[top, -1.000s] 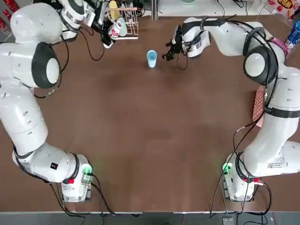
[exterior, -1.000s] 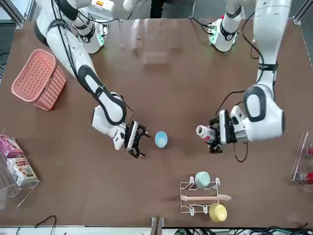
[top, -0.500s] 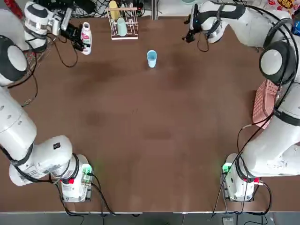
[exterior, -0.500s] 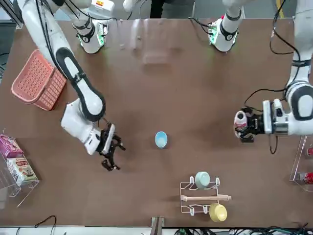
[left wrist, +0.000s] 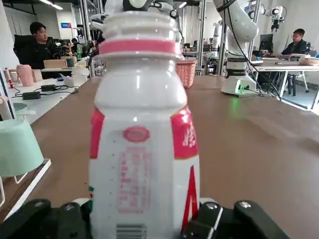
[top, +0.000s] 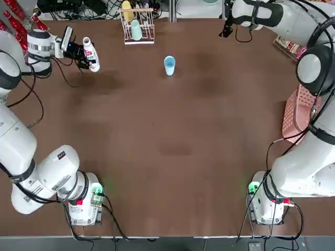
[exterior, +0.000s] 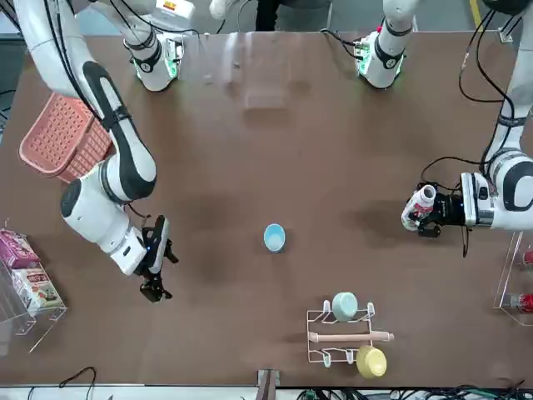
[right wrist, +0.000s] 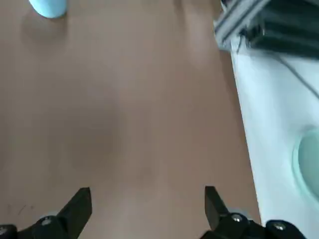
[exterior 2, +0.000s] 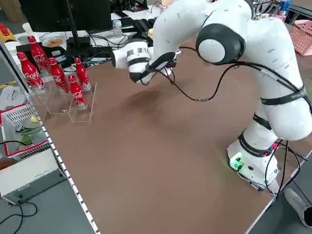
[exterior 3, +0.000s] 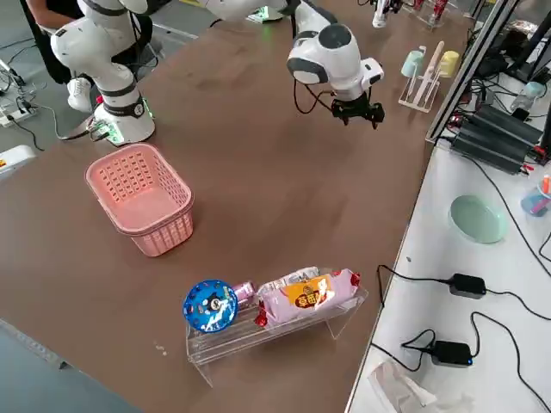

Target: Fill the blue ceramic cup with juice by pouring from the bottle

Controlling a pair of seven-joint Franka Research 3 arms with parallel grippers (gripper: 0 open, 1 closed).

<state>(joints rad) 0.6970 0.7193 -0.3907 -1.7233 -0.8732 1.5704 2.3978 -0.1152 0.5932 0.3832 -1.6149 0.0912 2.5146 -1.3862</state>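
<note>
In the left side view, the left arm hides the blue cup.

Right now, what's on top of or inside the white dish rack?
Upside down in the white wire rack: mint-green cup and yellow cup. Wooden-coloured bar between them. Cup interiors can't be seen.

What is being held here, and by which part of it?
The white bottle, held around its lower body by the left gripper; the right gripper holds nothing.

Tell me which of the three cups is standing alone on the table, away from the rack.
The light-blue cup; the pale mint-green and yellow ones are on the rack.
</note>
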